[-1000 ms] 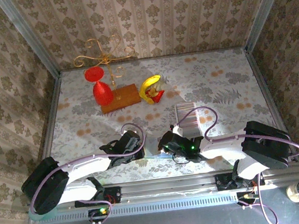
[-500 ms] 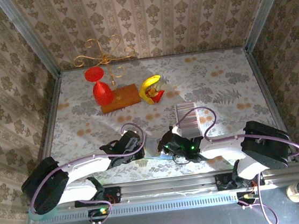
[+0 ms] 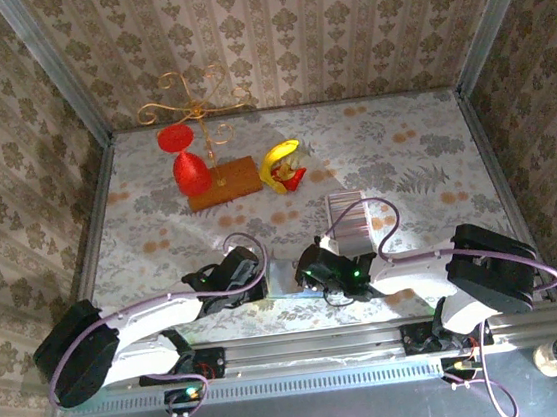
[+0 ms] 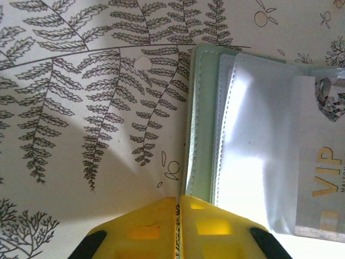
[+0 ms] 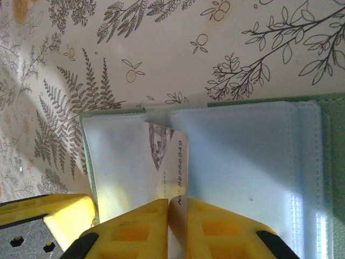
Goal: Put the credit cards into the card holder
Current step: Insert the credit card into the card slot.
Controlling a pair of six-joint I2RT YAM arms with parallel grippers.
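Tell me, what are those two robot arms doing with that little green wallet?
They are loading cards into the card holder, which lies open on the table close to the arms. The right gripper pinches one card, with its far end against the holder's inside. The left gripper, fingers together, sits at the holder's green edge; whether it grips that edge is unclear. The other credit cards lie in a strip just behind.
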